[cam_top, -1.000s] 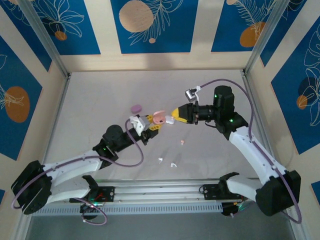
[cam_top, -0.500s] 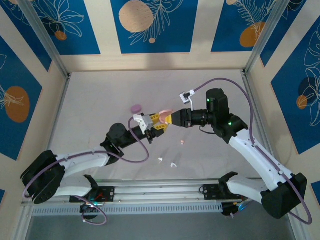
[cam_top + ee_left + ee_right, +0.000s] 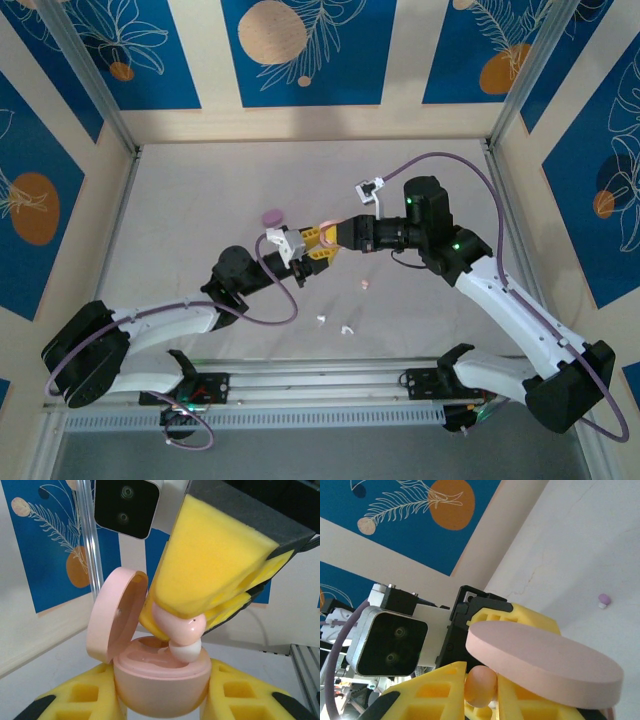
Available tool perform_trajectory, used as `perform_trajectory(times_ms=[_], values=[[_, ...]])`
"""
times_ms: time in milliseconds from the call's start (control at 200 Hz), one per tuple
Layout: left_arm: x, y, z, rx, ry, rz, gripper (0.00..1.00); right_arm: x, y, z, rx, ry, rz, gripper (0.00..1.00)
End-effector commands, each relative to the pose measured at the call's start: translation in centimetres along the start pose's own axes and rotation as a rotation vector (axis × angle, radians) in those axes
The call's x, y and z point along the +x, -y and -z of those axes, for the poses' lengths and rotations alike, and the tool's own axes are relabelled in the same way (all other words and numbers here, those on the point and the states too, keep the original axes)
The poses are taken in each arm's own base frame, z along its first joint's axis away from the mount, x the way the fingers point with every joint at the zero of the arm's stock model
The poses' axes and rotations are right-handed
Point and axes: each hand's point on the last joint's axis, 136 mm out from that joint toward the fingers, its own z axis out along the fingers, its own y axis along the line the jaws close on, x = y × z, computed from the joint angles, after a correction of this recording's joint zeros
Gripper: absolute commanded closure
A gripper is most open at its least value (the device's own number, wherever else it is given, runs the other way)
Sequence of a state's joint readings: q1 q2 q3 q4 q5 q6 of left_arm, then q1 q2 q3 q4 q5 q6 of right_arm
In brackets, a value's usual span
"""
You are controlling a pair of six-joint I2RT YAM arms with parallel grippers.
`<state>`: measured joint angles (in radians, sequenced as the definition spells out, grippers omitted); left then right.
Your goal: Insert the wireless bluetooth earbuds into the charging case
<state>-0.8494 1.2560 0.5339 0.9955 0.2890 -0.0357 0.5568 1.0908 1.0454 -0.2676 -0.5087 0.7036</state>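
Observation:
My left gripper (image 3: 162, 705) is shut on the pink charging case (image 3: 162, 682), yellow fingers (image 3: 75, 702) on either side of its body. The lid (image 3: 112, 615) stands open to the left. My right gripper (image 3: 481, 690) is shut on a pink earbud (image 3: 180, 630) with a white tip. That tip touches the right-hand socket of the case. From above, both grippers meet at mid-table, left (image 3: 310, 247) and right (image 3: 336, 236), with the pink lid (image 3: 330, 222) between them. The lid (image 3: 542, 660) hangs just over the pinched earbud (image 3: 481, 685).
A shut lilac case (image 3: 272, 216) lies behind the left gripper. Loose on the mat in front are a pink bud (image 3: 365, 285) and two white buds (image 3: 321, 320) (image 3: 346, 329). A lilac bud (image 3: 603, 600) lies further off. Patterned walls fence the table.
Over the last second the right gripper has come left with the pink earbud, from just beside the case to its opening. The left gripper has kept hold of the case, shifting slightly right.

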Motion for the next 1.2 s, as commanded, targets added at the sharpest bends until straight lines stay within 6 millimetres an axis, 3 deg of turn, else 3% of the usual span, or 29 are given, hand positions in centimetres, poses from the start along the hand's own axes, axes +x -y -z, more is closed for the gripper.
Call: perform_trajectory(times_ms=[0, 555, 1196], values=[[-3.3, 0.9, -0.2, 0.043, 0.096, -0.017, 0.76, -0.4, 0.0, -0.1, 0.039, 0.008, 0.028, 0.80], [-3.5, 0.8, -0.3, 0.041, 0.108, -0.016, 0.76, -0.1, 1.1, -0.7, 0.113, -0.018, 0.017, 0.80], [-3.7, 0.5, 0.0, 0.017, 0.119, -0.034, 0.76, 0.6, 1.9, -0.6, 0.227, -0.064, -0.025, 0.71]])
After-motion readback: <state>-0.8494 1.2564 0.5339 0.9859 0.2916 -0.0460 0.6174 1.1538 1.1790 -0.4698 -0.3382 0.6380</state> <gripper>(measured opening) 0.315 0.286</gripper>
